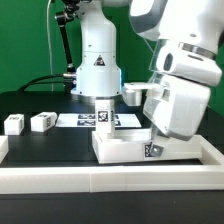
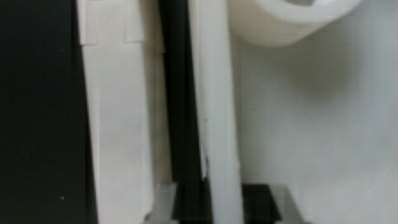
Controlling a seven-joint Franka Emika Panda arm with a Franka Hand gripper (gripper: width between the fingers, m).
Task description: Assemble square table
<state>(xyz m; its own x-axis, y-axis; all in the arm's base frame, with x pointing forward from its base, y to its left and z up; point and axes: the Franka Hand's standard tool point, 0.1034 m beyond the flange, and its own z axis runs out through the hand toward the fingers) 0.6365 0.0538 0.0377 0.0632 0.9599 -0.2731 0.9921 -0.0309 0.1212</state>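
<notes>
The square table's white slab [image 1: 122, 149] lies flat at the front, close to the long white border wall [image 1: 110, 180]. One blocky leg [image 1: 103, 112] stands upright on the slab's far side. Two loose legs [image 1: 14, 124] [image 1: 42, 121] rest on the black table at the exterior view's left. My gripper [image 1: 152, 135] comes down on the slab's edge at the exterior view's right. In the wrist view the gripper [image 2: 214, 205] is shut on the slab's thin raised rim [image 2: 208, 110], one dark finger on each side. A round screw socket shows beyond.
The marker board [image 1: 82, 119] lies flat behind the slab. The arm's white base [image 1: 97, 60] stands at the back centre with cables to its left. The border wall runs along the front and up the exterior view's right side.
</notes>
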